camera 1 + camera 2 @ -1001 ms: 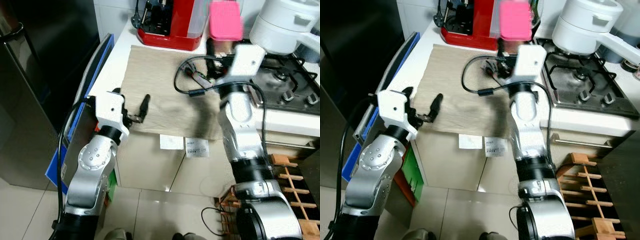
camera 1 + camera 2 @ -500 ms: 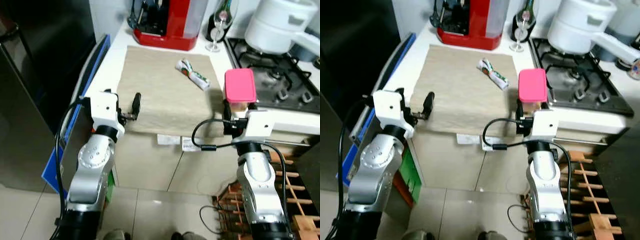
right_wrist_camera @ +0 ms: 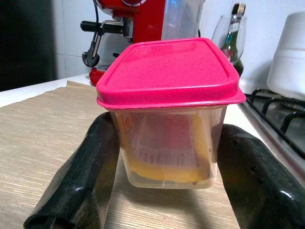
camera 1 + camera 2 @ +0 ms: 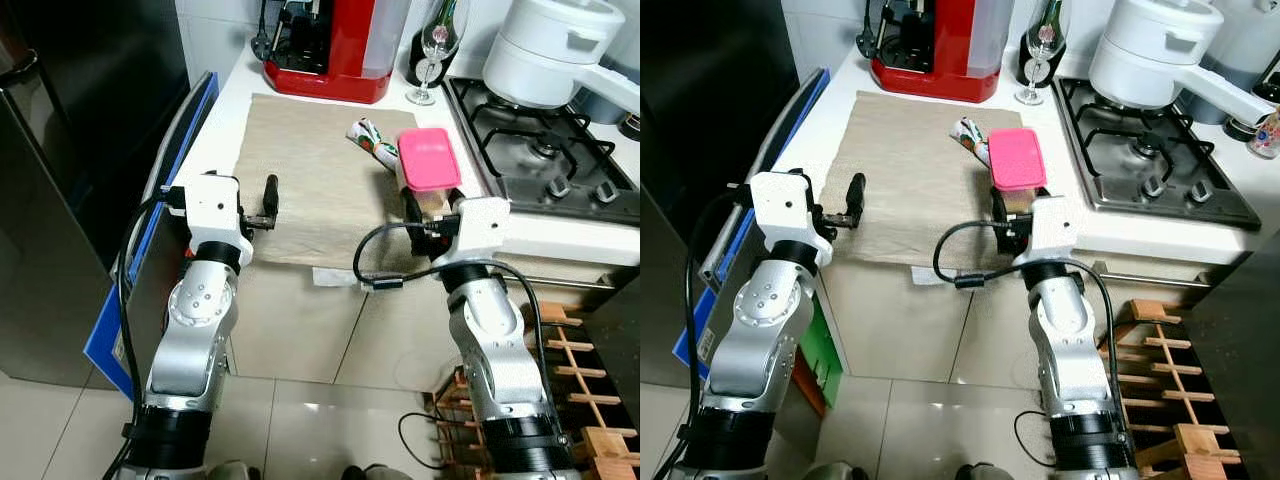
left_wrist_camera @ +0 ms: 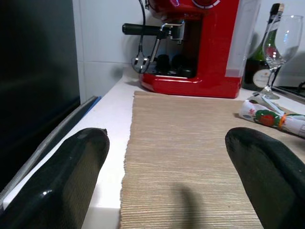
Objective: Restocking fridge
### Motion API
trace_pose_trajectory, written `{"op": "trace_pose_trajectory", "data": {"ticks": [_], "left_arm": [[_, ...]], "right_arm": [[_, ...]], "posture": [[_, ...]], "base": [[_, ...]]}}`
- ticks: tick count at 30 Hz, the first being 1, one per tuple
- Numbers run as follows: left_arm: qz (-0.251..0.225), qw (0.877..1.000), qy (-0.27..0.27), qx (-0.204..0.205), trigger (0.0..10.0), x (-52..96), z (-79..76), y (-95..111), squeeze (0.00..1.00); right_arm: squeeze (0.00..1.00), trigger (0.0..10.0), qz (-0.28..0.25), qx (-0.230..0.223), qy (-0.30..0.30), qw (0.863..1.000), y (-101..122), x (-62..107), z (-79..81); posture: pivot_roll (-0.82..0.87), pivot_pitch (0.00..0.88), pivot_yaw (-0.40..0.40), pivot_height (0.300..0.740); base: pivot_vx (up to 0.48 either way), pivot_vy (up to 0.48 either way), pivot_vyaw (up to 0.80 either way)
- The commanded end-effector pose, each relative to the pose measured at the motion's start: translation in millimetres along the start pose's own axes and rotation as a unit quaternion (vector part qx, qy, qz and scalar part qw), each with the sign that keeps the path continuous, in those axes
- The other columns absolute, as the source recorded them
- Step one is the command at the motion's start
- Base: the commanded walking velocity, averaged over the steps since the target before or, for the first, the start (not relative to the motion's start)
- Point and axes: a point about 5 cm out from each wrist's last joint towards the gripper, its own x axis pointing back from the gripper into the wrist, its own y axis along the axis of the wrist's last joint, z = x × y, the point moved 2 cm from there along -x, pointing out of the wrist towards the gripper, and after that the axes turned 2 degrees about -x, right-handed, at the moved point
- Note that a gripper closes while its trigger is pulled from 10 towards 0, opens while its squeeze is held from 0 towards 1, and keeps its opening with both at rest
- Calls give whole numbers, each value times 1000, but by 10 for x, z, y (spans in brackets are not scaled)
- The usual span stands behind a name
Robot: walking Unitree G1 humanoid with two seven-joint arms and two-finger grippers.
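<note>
at the near right edge of the beige mat (image 4: 310,180), the pink-lidded container (image 4: 429,160) sits clamped between my right gripper (image 3: 167,176) fingers, while my left gripper (image 5: 176,171) hovers wide open and empty; a loose squeeze could let it tip off the counter (image 4: 225,110).
</note>
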Motion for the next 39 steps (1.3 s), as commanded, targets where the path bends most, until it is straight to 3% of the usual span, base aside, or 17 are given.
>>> {"op": "trace_pose_trajectory", "data": {"ticks": [1,28,39], "left_arm": [[2,1000,2,-6,10000,-14,-8,-13,0],[0,1000,-10,-7,10000,-37,-38,-20,0],[-9,999,-33,25,10000,-11,-72,-4,0]], "right_arm": [[0,0,14,-8,-9,1000,-48,7,-42],[0,0,15,-3,-16,1000,-65,-27,-63],[0,0,18,0,-19,1000,-87,-28,-85]], "posture": [[-7,0,-49,740],[-11,0,-42,740],[-15,0,-39,740]], "base": [[-315,0,0],[-323,0,0],[0,0,0]]}}
